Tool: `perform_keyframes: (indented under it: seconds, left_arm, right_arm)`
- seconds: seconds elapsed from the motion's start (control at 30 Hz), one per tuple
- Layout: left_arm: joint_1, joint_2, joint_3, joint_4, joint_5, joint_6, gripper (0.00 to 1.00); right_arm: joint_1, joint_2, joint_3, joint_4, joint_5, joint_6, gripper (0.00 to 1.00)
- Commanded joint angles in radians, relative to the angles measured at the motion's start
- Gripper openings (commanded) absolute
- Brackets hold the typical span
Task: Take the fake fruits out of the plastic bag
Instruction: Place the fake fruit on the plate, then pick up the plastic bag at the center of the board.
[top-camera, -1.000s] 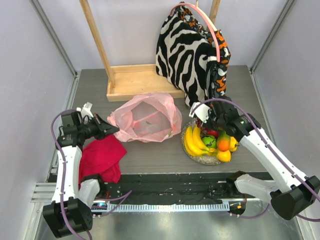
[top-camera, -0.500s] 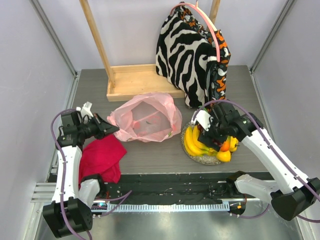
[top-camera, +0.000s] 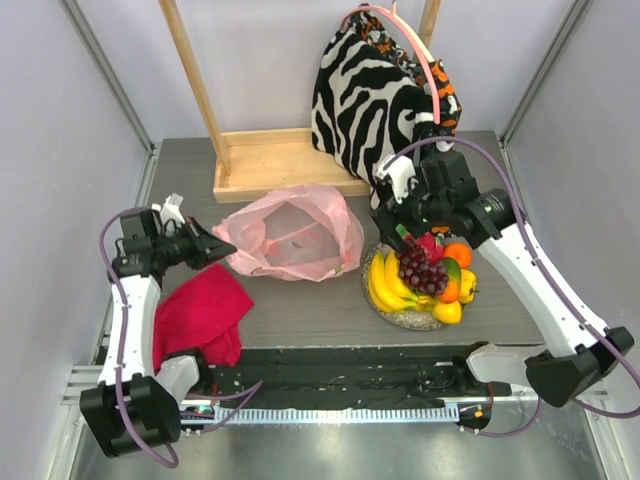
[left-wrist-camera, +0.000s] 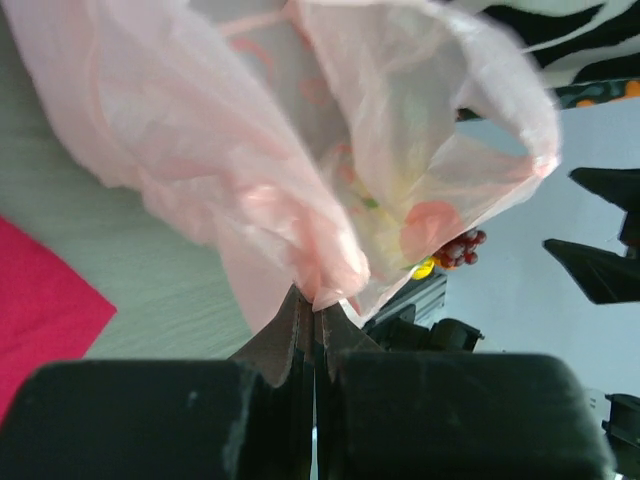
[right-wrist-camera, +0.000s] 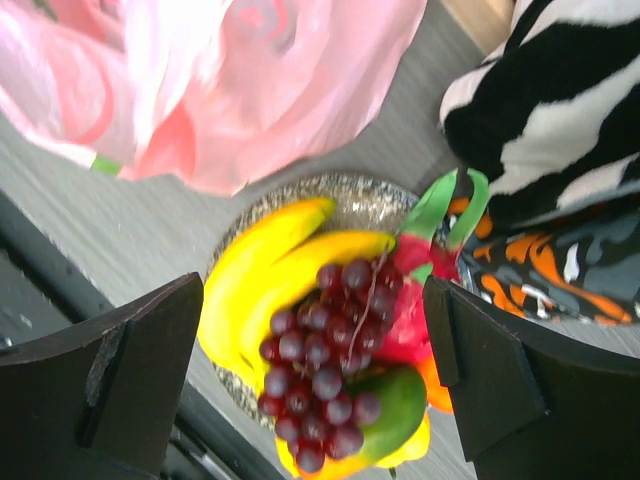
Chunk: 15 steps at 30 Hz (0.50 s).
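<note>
Grapes (top-camera: 424, 270) now lay on the plate (top-camera: 398, 316) at four o'clock; right gripper (right-wrist-camera: 312, 300) had lifted off, spread; left gripper (left-wrist-camera: 313, 330) pinched the bag (top-camera: 290, 235), probably emptied.

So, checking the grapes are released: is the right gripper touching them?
Apart. In the right wrist view the grapes sit on the heaped plate, with clear space to each finger of the open right gripper.

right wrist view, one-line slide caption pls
Right arm's open black fingers above a silvery round plate of yellow plastic bananas and dark red grapes, beside the translucent pink plastic bag.
</note>
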Motion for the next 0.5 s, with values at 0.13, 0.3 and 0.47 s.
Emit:
perform_keyframes:
  seconds: [0.13,0.3,0.47]
  left_arm:
    - [0.009,0.139,0.582,-0.023,-0.216,0.269,0.00]
    - [0.024,0.226,0.791,-0.037,-0.383,0.325,0.00]
    - [0.027,0.221,0.821,-0.066,-0.745,0.437,0.00]
  right_arm:
    - [0.005,0.013,0.084,0.155,0.006,0.103,1.00]
    - [0.005,-0.029,0.047,0.175,0.088,0.154,1.00]
    - [0.000,-0.127,-0.036,0.184,0.188,0.176,1.00]
